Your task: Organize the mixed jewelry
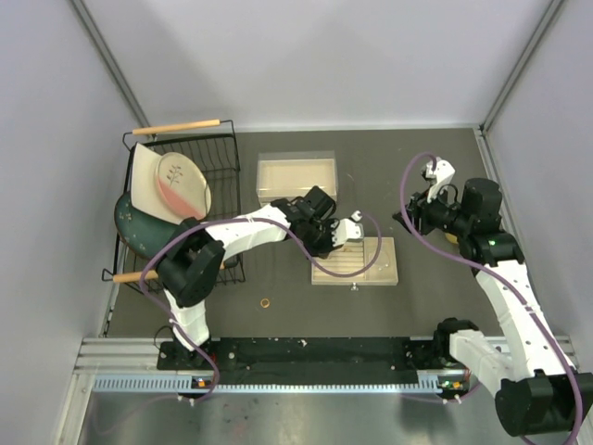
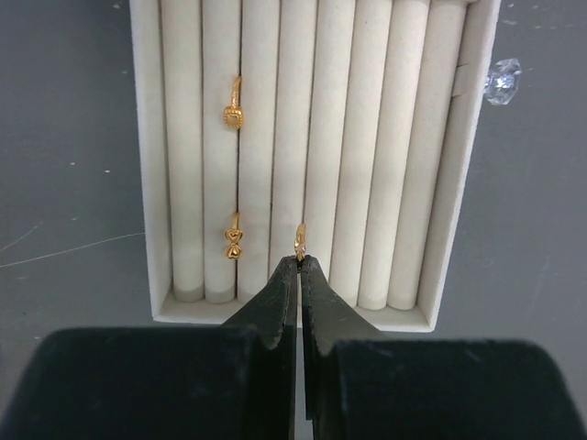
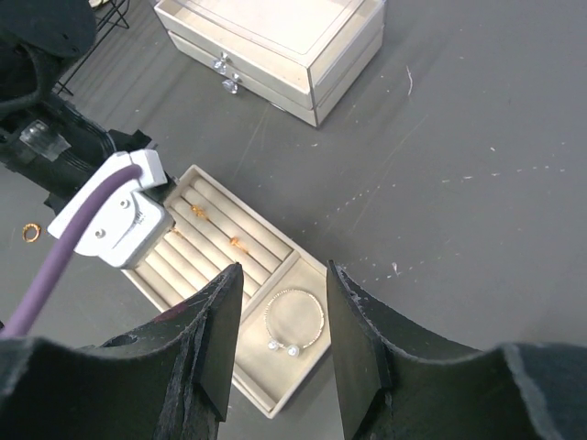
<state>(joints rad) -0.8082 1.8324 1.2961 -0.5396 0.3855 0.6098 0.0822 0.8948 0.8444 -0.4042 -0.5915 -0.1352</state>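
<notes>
The beige slotted tray [image 1: 384, 269] lies mid-table. My left gripper [image 2: 300, 261] is shut on a small gold ring [image 2: 300, 240] and holds it over a slot near the tray's [image 2: 147, 183] near end. One gold ring [image 2: 234, 115] and another ring [image 2: 235, 243] stand together in a slot further left. The silver bracelet [image 3: 295, 316] lies in the tray's side compartment [image 3: 275, 390]. A loose gold ring [image 1: 266, 302] rests on the table in front of the tray. My right gripper [image 3: 282, 280] hovers open and empty, high to the tray's right.
A clear-lidded drawer box [image 1: 296, 176] stands behind the tray, and a crystal knob [image 2: 503, 78] shows on the tray's front side. At the far left a black dish rack [image 1: 227, 176] holds plates [image 1: 181, 185]. White walls close in the dark table [image 1: 417, 148].
</notes>
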